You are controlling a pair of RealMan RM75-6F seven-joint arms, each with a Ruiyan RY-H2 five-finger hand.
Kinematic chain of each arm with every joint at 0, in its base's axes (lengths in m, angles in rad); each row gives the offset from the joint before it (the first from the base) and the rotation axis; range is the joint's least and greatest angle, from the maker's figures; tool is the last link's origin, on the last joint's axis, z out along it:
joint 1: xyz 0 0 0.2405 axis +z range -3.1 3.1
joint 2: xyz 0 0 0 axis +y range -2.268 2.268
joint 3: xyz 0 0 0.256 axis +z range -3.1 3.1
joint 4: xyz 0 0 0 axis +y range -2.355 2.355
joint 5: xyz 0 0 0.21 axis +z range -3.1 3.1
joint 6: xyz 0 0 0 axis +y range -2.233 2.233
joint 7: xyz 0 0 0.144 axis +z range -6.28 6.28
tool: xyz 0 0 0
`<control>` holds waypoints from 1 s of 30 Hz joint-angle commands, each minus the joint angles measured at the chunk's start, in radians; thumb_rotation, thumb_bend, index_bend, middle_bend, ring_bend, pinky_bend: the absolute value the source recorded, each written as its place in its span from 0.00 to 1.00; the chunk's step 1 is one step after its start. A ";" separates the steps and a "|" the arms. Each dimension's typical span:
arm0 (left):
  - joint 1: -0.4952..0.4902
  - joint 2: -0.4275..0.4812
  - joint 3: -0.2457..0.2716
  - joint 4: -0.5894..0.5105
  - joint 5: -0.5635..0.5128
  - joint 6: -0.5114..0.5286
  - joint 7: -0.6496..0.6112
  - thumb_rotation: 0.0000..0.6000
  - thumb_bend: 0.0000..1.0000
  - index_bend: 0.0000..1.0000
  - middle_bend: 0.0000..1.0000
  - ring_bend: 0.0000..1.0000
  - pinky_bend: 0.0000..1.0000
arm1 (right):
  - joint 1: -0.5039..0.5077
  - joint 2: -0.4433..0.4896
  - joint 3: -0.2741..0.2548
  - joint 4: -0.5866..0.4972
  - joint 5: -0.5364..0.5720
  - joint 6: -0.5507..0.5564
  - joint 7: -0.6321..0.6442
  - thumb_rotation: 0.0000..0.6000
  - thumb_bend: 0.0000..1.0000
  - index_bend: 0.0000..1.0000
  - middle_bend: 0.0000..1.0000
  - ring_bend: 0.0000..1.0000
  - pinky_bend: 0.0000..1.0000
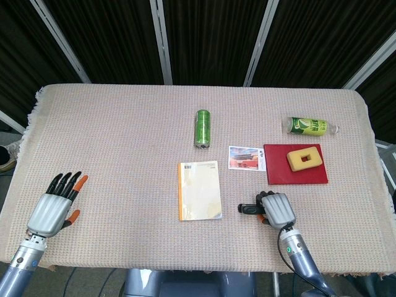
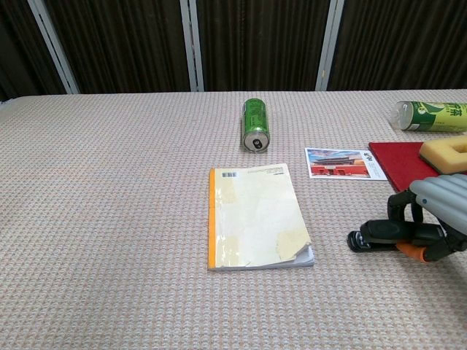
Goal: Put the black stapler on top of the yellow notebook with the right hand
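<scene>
Head view: black stapler [image 1: 249,208] at 3 o'clock of yellow notebook [image 1: 200,190], right hand [image 1: 276,210] closed over it; chest view: fingers [image 2: 406,206] wrap its rigid, likely weighty body — grip mid-length.

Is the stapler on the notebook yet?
No: the black stapler lies on the table cloth beside the yellow notebook, with the right robot hand closed around it.
</scene>
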 commanded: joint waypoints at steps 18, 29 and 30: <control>-0.008 0.001 0.011 -0.001 0.009 -0.002 -0.012 1.00 0.32 0.00 0.00 0.00 0.07 | 0.011 0.071 0.002 -0.169 0.000 0.058 -0.136 1.00 0.45 0.68 0.49 0.56 0.74; -0.009 0.007 0.007 -0.006 -0.007 -0.004 -0.026 1.00 0.32 0.00 0.00 0.00 0.07 | 0.070 0.002 0.026 -0.273 0.046 0.032 -0.308 1.00 0.46 0.68 0.49 0.56 0.74; -0.010 0.008 0.007 -0.006 -0.008 -0.006 -0.028 1.00 0.32 0.00 0.00 0.00 0.07 | 0.077 -0.009 0.029 -0.273 0.053 0.027 -0.322 1.00 0.46 0.68 0.49 0.56 0.74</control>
